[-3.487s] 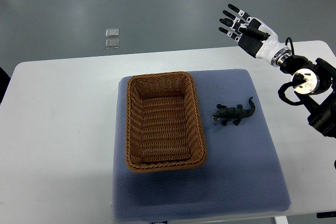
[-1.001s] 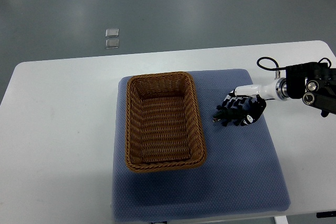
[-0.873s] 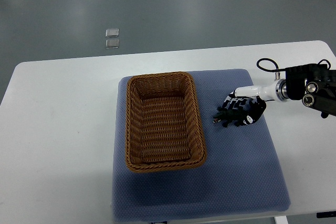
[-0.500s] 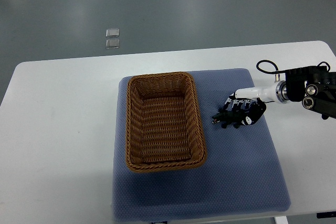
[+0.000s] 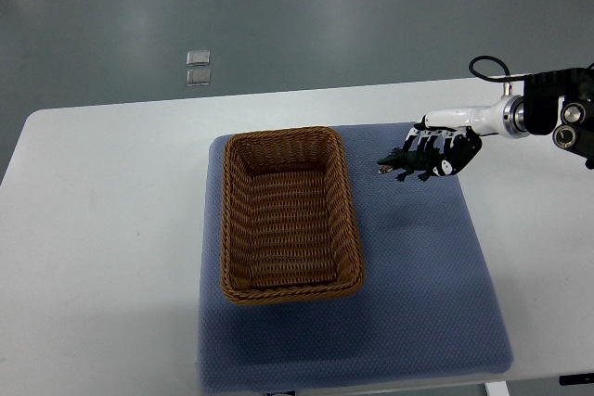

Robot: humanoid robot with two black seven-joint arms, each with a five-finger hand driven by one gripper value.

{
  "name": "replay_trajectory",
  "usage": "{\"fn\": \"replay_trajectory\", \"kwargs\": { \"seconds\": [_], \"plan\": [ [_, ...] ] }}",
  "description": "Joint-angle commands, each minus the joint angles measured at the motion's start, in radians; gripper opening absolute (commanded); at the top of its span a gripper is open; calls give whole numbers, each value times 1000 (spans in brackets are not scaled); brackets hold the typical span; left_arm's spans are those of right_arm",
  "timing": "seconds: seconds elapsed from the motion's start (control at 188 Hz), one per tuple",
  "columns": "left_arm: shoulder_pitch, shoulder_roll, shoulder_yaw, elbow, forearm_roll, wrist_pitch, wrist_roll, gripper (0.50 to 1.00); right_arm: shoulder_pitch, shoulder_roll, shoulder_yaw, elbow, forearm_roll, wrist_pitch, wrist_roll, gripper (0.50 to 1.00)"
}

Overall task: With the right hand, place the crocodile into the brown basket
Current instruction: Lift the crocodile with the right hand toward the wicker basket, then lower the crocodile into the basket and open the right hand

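The dark green toy crocodile hangs in the air above the blue mat, its snout pointing left toward the basket. My right hand reaches in from the right edge and is shut on the crocodile's body and tail. The brown wicker basket stands empty on the left part of the mat, a short way left of the crocodile. No left arm shows in the picture.
A blue-grey mat covers the middle of the white table. My right forearm with a black cable lies over the table's right side. Two small clear squares lie on the grey floor beyond the table.
My right hand came down from the back right, closed on the crocodile on the mat, and has now lifted it up and slightly back.
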Motion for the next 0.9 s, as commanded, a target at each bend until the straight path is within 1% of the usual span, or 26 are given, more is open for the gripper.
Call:
{"fn": "replay_trajectory", "kwargs": {
  "seconds": [0.0, 0.234, 0.415, 0.559, 0.633, 0.761, 0.894],
  "plan": [
    [0, 0, 1, -2, 0, 0, 1, 1000, 33, -12, 8, 6, 2, 3, 0, 500],
    [0, 0, 2, -4, 0, 0, -1, 1000, 140, -23, 22, 17, 14, 47, 0, 500],
    [0, 0, 2, -4, 0, 0, 1, 1000, 169, 2, 42, 57, 31, 55, 0, 500],
    [0, 0, 2, -5, 2, 0, 1, 1000, 163, 84, 42, 60, 34, 44, 3, 500],
    [0, 0, 2, -5, 0, 0, -1, 1000, 155, 126, 39, 58, 34, 32, 18, 500],
    [0, 0, 2, -4, 0, 0, 1, 1000, 132, 206, 34, 41, 36, 15, 23, 500],
    [0, 0, 2, -5, 2, 0, 2, 1000, 105, 258, 33, 24, 34, 12, 23, 500]
  ]
}}
